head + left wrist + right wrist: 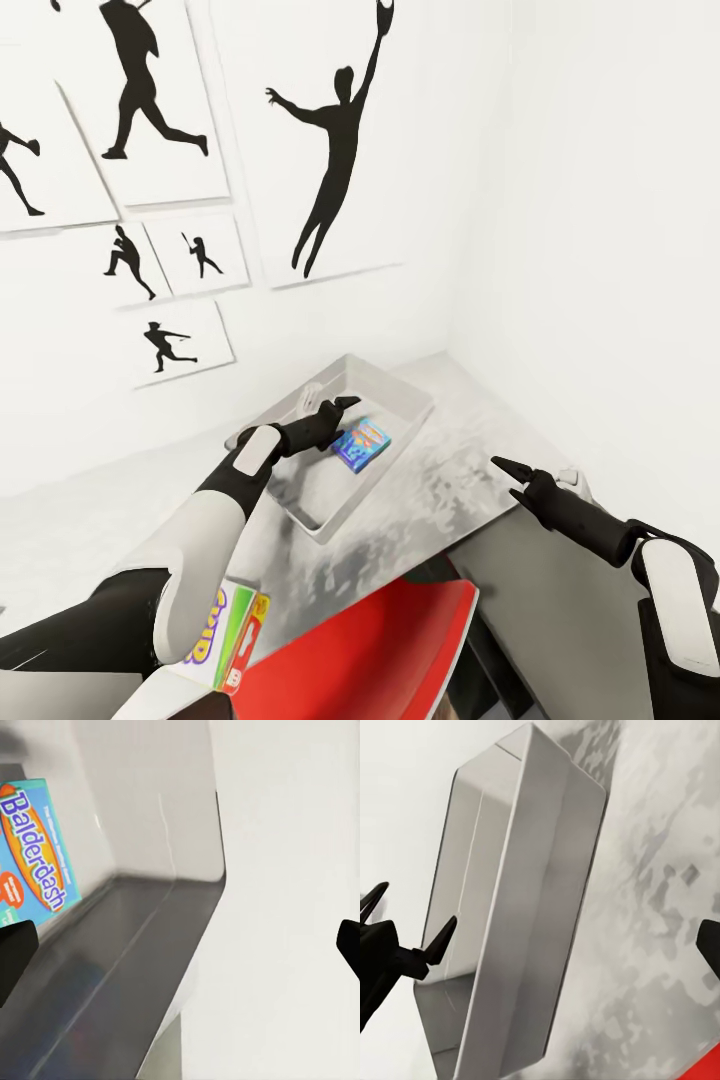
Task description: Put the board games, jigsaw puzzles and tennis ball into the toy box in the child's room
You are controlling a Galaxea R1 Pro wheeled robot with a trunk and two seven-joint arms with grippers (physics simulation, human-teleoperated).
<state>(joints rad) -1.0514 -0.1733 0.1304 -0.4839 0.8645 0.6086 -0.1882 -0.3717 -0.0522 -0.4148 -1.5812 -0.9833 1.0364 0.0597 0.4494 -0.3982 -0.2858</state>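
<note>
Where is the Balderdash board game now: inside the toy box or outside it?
Inside: the Balderdash game lies within the toy box, its walls around it.

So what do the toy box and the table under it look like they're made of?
The toy box looks like smooth grey plastic: thin walls, rounded corners, soft sheen, though thin metal is possible. The table looks like polished marble-like stone, or a printed laminate: mottled grey-white pattern, faint gloss.

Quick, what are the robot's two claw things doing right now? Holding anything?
Left end effector: open, empty, over the toy box, above the Balderdash game.
Right end effector: open, empty, above the table.
</note>
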